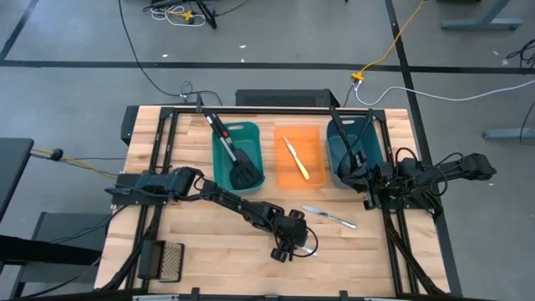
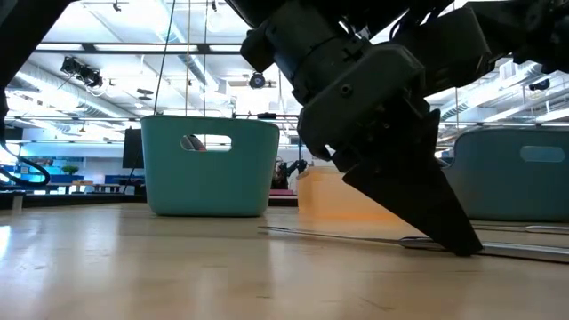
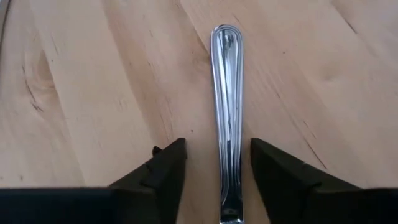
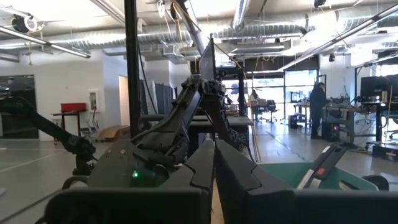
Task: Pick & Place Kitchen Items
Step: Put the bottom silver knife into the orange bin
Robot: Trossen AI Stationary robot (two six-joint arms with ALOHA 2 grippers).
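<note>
Two spread left gripper (image 3: pixel 217 180) fingers astride silver knife (image 3: pixel 226 112), bare wood around.

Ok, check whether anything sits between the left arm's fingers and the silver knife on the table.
Nothing visible does. The left gripper is down at the table with the silver knife's handle lying between its open fingers, only bare wood on either side. A narrow gap shows at each finger, so no contact yet.

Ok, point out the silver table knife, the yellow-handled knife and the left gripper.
silver table knife (image 3: pixel 226 93), left wrist view, on its handle.
yellow-handled knife (image 1: pixel 298 162), high view, on its yellow handle.
left gripper (image 3: pixel 217 171), left wrist view, midway between its fingertips.
</note>
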